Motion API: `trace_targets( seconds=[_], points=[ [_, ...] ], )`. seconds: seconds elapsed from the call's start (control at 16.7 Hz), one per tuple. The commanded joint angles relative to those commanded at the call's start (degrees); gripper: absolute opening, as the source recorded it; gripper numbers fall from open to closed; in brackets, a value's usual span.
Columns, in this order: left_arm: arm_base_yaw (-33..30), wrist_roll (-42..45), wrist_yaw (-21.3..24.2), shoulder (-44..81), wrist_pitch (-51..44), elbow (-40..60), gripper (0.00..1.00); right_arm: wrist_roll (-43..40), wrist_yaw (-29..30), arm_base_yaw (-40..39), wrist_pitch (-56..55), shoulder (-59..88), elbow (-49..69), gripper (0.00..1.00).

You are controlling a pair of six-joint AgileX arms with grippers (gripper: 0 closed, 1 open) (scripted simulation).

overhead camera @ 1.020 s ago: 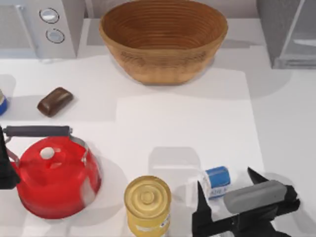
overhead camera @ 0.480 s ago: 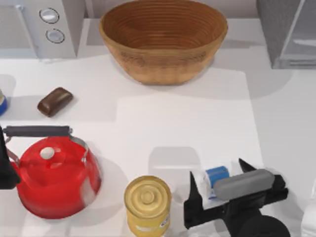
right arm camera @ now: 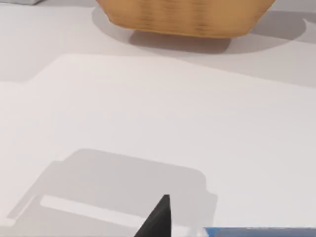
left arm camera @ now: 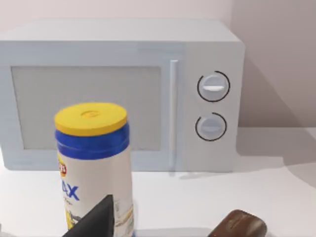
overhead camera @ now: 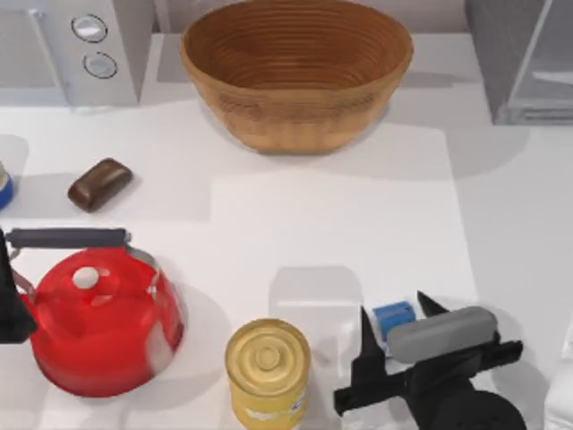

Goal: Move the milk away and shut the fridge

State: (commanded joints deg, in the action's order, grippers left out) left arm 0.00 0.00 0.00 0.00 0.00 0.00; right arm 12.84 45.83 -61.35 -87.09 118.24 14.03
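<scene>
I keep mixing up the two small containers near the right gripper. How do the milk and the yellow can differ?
The milk is a boxy carton with a blue top; the yellow can is round with a gold lid. The milk looks clearly smaller than the yellow can. The milk sits between the fingers of the right gripper, while the yellow can stands apart, further left. Both stand near the table's front edge.

Overhead view looks down; both low wrist views face the table's [overhead camera: 340, 224] far side.

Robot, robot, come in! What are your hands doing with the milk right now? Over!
Right gripper open, fingers either side of the milk. Left arm parked at the table's left edge. Fridge door open. Yellow can stands close beside the milk.
</scene>
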Motion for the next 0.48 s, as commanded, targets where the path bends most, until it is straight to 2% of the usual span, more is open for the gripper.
trace_targets(
  seconds=[0.36, 0.48],
  points=[
    [0.0, 0.0, 0.0, 0.0, 0.0, 0.0, 1.00, 0.0, 0.0, 0.0, 0.0, 0.0, 0.0, 0.02],
    [0.0, 0.0, 0.0, 0.0, 0.0, 0.0, 1.00, 0.0, 0.0, 0.0, 0.0, 0.0, 0.0, 0.00]
  ],
)
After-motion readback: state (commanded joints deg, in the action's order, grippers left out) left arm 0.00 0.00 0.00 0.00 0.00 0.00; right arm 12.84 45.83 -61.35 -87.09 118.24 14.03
